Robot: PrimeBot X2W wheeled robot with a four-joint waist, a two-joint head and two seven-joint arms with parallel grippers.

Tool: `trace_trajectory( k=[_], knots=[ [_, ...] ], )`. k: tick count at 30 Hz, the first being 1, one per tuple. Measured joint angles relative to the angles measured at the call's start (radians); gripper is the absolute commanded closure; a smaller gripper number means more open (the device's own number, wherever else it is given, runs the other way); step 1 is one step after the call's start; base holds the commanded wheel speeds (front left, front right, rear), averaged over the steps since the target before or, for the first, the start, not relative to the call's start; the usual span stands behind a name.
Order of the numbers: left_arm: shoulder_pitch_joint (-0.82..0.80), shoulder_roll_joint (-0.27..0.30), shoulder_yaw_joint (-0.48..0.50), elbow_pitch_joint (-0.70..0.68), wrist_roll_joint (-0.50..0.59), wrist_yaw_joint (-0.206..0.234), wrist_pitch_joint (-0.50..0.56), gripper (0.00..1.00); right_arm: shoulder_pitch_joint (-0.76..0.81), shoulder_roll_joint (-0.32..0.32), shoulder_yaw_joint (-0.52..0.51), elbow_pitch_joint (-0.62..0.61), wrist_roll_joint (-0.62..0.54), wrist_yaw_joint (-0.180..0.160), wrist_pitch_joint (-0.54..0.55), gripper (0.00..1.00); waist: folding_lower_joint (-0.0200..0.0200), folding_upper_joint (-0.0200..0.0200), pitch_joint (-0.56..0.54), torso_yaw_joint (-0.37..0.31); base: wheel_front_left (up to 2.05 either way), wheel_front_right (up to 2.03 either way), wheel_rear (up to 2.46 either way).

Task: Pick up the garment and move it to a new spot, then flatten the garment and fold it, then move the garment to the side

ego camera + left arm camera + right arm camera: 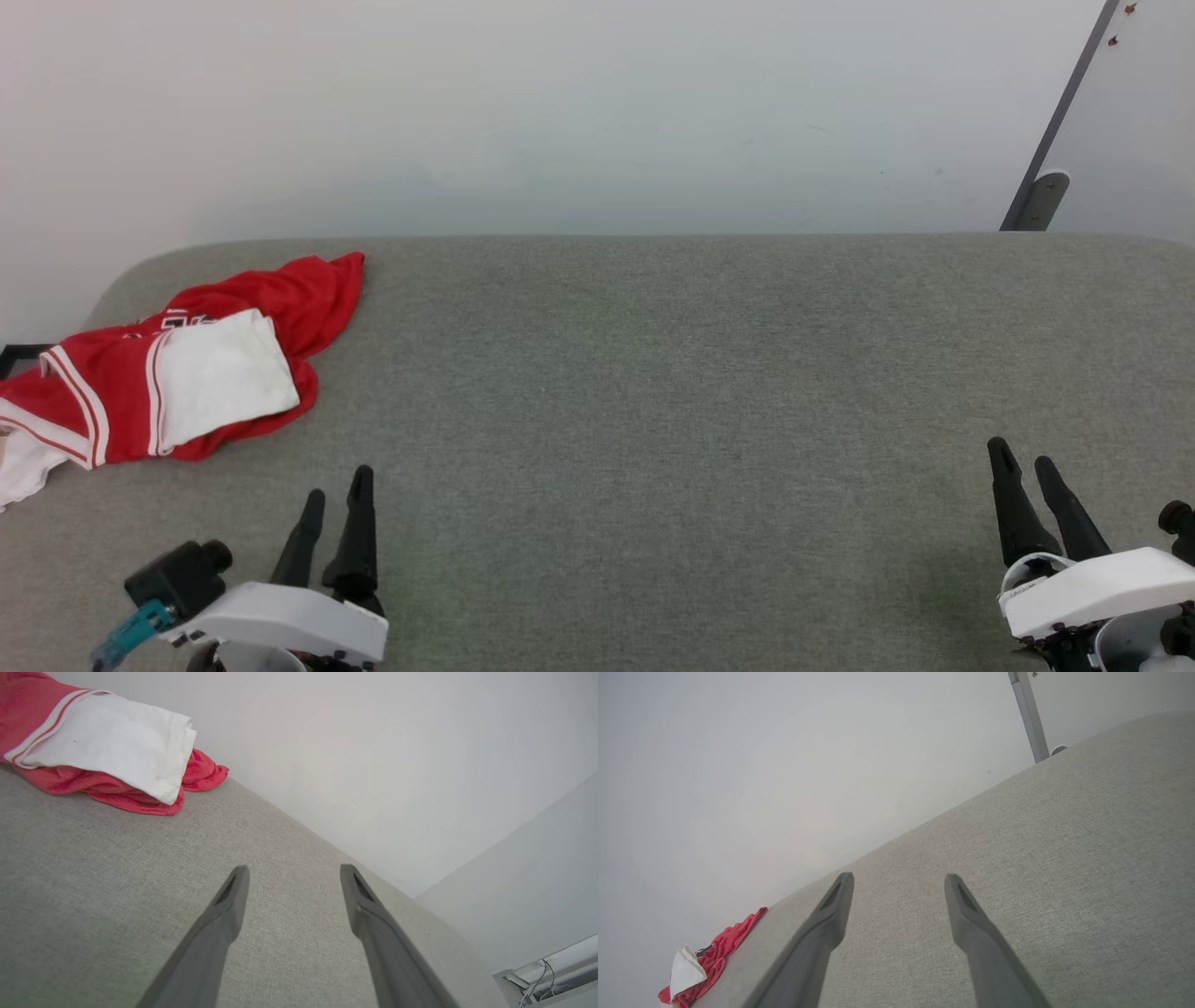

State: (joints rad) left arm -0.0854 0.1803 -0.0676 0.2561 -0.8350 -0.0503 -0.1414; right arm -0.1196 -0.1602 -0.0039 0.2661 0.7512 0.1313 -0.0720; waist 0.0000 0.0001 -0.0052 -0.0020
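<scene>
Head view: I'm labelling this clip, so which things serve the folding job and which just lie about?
Job: crumpled red jersey shirt with white sleeves; open left gripper; open right gripper; grey cloth-covered table.
Lying about: slanted grey metal post; white wall.

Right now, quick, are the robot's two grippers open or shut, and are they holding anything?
Left gripper: open, holding nothing.
Right gripper: open, holding nothing.

Grey cloth-covered table [653,373] against a pale wall [560,112] — slanted grey strut [1059,117] at far right.
</scene>
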Motion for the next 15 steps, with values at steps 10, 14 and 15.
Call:
trace_trajectory(
  k=[10, 14, 15],
  knots=[
    [-0.007, -0.002, -0.001, 0.006, 0.091, -0.018, -0.022, 0.00, 0.000, -0.004, -0.005, -0.015, -0.087, 0.000, -0.016, 0.00, 0.0000, 0.0000, 0.000, 0.000, 0.00, 0.00, 0.00],
    [-0.008, -0.001, -0.004, 0.009, 0.128, -0.021, -0.032, 0.00, 0.000, -0.006, -0.007, -0.020, -0.120, 0.000, -0.022, 0.00, 0.0000, 0.0000, 0.000, 0.000, 0.00, 0.00, 0.00],
    [-0.008, -0.001, -0.005, 0.010, 0.138, -0.021, -0.036, 0.00, 0.000, -0.006, -0.007, -0.021, -0.131, 0.000, -0.025, 0.00, 0.0000, 0.0000, -0.001, 0.000, 0.00, 0.00, 0.00]
  ],
)
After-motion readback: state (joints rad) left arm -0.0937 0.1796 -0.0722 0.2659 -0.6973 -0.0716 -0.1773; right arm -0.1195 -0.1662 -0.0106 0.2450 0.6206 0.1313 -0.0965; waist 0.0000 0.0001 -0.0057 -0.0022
